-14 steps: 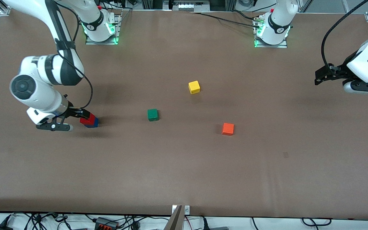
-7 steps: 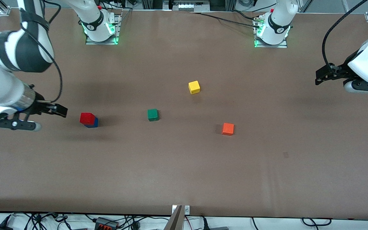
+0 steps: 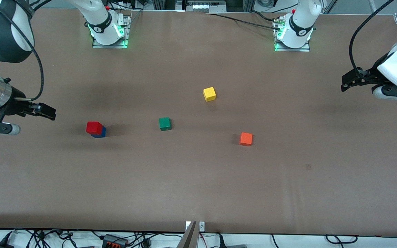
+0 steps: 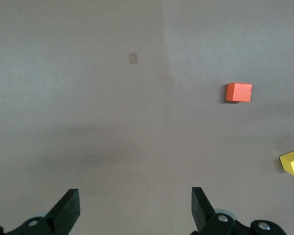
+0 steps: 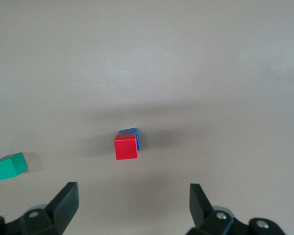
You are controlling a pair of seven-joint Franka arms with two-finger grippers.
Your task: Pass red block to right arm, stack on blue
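Note:
The red block (image 3: pixel 94 127) sits on top of the blue (image 3: pixel 101 133) cube, slightly offset, toward the right arm's end of the table. In the right wrist view the red block (image 5: pixel 126 147) covers most of the blue (image 5: pixel 132 132) cube. My right gripper (image 3: pixel 48 113) hangs open and empty in the air beside the stack, clear of it, and its jaws (image 5: pixel 132 196) stand wide apart. My left gripper (image 3: pixel 345 84) waits open and empty over the left arm's end of the table, with bare table between its fingertips (image 4: pixel 135 205).
A green cube (image 3: pixel 164 123) lies mid-table beside the stack. A yellow cube (image 3: pixel 209 93) lies farther from the front camera, and an orange cube (image 3: pixel 245 138) lies nearer to it, toward the left arm's end. Brown table surface (image 3: pixel 198 189) spreads around them.
My right gripper has drawn back from the red block toward the right arm's end of the table and risen. The red block stays on the blue cube. The left arm has barely moved.

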